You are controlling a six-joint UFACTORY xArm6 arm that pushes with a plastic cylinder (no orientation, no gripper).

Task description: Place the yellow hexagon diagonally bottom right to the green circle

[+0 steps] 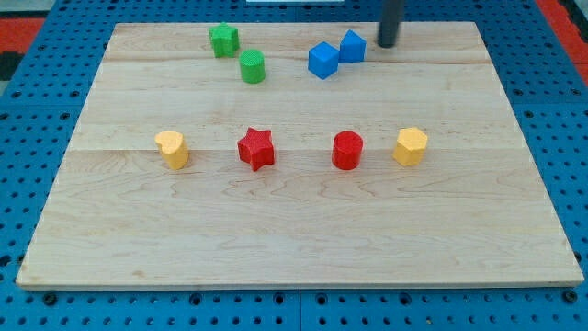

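The yellow hexagon (411,146) stands at the view's right of the board's middle row. The green circle (253,66) stands near the view's top, left of centre, far up and left of the hexagon. My tip (388,43) is the lower end of a dark rod at the view's top right. It is just right of a blue block (353,45) and well above the yellow hexagon, touching neither that I can see.
A green block (223,39) sits up-left of the green circle. A second blue block (322,61) touches the first. A yellow heart-like block (172,149), a red star (256,148) and a red circle (347,150) share the hexagon's row on the wooden board (294,230).
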